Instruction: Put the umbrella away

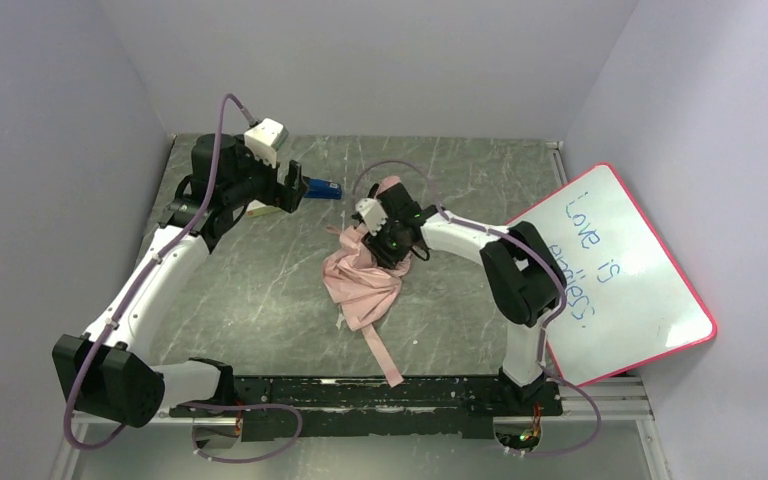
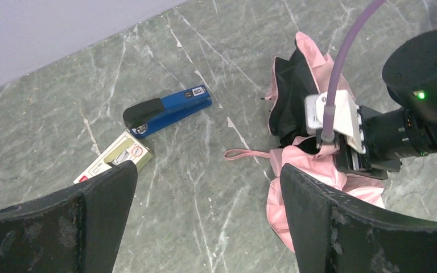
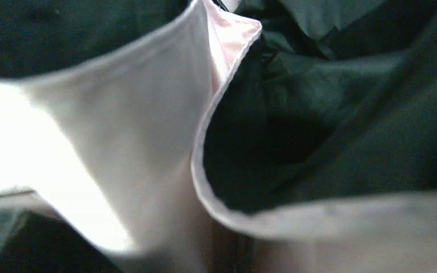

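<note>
1. Umbrella (image 1: 360, 285): collapsed, crumpled pink heap mid-bench (image 1: 240, 300). Canopy is loose w/ dark lining showing. Long strap (image 1: 380, 350) trails toward near edge. Not gathered or bundled yet, by the look of it.
2. R tool (image 1: 388, 235): nose-down in far end of the heap. Its own cam shows only pink cloth + dark lining pressed close, no fingers in view, so can't tell if apart, together or clamped on fabric.
3. L tool (image 2: 207, 170): fingers wide apart, nothing between them. It's above the bench at far left, well apart from the umbrella, near blue stapler (image 2: 168, 111) + small box (image 2: 114, 156).
4. Risk: R pinches only thin cloth, not shaft or handle (neither visible). Fabric could slip out, or lift alone while the rest drags.
5. Risk: tugging one fold spreads the canopy instead of gathering it, and ribs may snag in the folds.
6. Risk: loose strap catches on the rail at the near edge if the heap gets moved.
7. Risk: L coming in to help could hit R's wrist or cable, as both would crowd the same spot. Stapler + box sit close to L and could get knocked.
8. Whiteboard (image 1: 620, 270) leans just beside R arm's elbow, so a wide swing may bump it.
</note>
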Tool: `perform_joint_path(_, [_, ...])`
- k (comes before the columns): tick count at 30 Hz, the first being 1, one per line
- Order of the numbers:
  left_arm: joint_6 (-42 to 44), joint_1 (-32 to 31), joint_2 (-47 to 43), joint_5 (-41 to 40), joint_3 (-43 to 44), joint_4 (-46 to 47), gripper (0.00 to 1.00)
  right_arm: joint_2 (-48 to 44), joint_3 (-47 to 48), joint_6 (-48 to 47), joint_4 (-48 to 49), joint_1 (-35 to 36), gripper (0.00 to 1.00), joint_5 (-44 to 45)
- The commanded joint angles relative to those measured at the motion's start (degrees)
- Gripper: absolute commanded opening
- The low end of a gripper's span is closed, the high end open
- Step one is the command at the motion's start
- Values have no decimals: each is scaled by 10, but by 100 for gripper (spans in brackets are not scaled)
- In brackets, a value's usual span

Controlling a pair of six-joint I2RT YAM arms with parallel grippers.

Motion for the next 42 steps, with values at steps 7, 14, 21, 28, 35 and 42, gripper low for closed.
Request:
perform_joint_path(7, [48, 24, -30, 15, -8, 11, 100, 9, -67, -40, 107, 108, 42, 218])
perform_joint_path(14, [55, 35, -46, 34, -20, -5, 100, 1, -122, -103, 182, 167, 47, 254])
perform_joint_path(21, [53, 37, -65, 35, -31, 4, 100, 19, -131, -131, 184, 192, 32, 294])
perform_joint_path(28, [59, 37, -60, 64, -28, 10, 100, -31, -209, -211, 314, 221, 33, 326])
perform_joint_path(35, [94, 38, -24, 125, -8, 13, 100, -41, -302, -345, 448, 262, 22, 359])
perform_joint_path(42, [158, 37, 13, 234, 26, -3, 100, 13, -325, -413, 537, 307, 12, 428])
